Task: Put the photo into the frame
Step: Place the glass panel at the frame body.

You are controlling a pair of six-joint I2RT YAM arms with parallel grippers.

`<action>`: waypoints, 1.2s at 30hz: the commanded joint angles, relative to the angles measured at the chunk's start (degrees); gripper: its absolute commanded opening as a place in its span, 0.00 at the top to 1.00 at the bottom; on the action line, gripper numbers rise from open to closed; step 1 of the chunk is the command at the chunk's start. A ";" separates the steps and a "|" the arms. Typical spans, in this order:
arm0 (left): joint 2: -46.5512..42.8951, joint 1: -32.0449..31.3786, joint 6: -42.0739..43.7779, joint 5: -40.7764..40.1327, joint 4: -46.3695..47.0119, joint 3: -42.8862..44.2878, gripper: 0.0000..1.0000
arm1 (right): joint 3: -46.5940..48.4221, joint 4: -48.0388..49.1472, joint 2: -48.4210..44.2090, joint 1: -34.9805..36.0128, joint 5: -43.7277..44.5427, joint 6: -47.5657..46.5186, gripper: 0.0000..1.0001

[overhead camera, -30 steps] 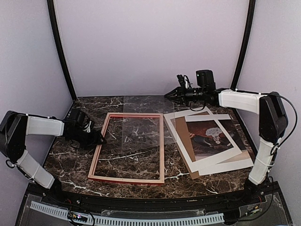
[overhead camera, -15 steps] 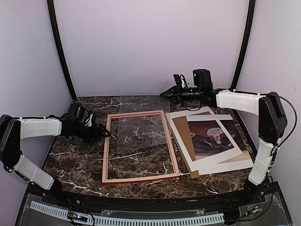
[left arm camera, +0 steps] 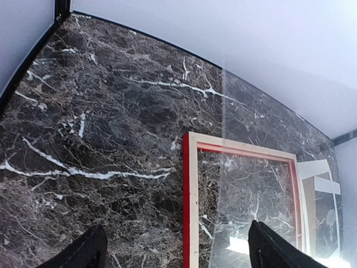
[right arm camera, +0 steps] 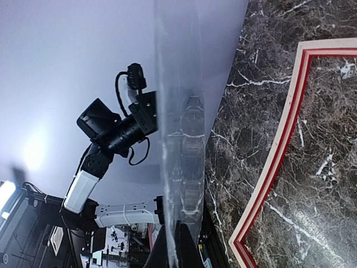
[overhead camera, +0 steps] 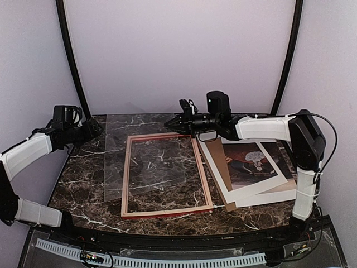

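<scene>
left gripper: I see its fingers spread wide with nothing between them. It hangs above the back-left corner of the bench, apart from the frame and the sheet.
right gripper: pressed together on the right edge of the clear sheet. In my right wrist view the sheet runs edge-on straight out from between the fingers.
right arm: it reaches from the right side along the back of the bench, and the gripper sits above the frame's back rail.
frame: flat in the middle of the bench, with its long rails running from the near edge toward the back. The pale face is up and red shows along its sides. I see marble through the opening.
clear sheet: it covers the left and middle of the frame and sticks out past the left rail toward the bench's left edge. I cannot tell whether its near edge rests on the frame.
photo: picture side up on the right side of the bench, outside the frame. It lies on top of a brown board and a white sheet.
stack edge: the white sheet's left edge lies just beside the frame's right rail. I cannot tell if they touch.
</scene>
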 commanded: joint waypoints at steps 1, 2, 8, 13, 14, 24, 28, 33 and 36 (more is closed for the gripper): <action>-3.84 0.86 1.62 -3.92 -1.05 -0.89 0.08 | -1.31 1.06 2.60 -0.49 0.36 -0.10 1.00; -4.06 0.82 2.00 -3.42 -0.33 -1.18 0.08 | -1.48 -0.73 3.41 -0.63 0.19 -1.28 1.00; -0.89 0.75 3.08 0.97 -1.58 -0.87 0.07 | -6.40 -4.68 7.30 -4.04 -1.80 -5.20 1.00; 0.76 0.77 2.92 2.27 -0.60 -1.32 0.07 | -6.81 -11.59 8.85 -6.11 -2.78 -11.46 1.00; 0.97 0.78 2.90 2.43 -0.55 -1.30 0.07 | -6.90 -12.61 8.91 -6.44 -2.64 -12.35 1.00; 4.76 -0.67 2.86 2.07 1.11 -2.13 0.07 | -3.90 -23.73 9.39 -7.69 -2.08 -21.06 1.00; 5.60 -1.18 3.19 2.07 1.20 -1.54 0.07 | -3.26 -24.22 9.29 -7.74 -1.91 -21.49 1.00; 5.83 -1.37 3.33 2.12 1.24 -1.50 0.07 | -4.00 -22.21 8.84 -7.69 -1.19 -20.01 1.00; 5.79 -1.50 3.26 2.07 1.45 -1.96 0.07 | -5.27 -19.46 8.45 -7.72 -0.60 -18.18 1.00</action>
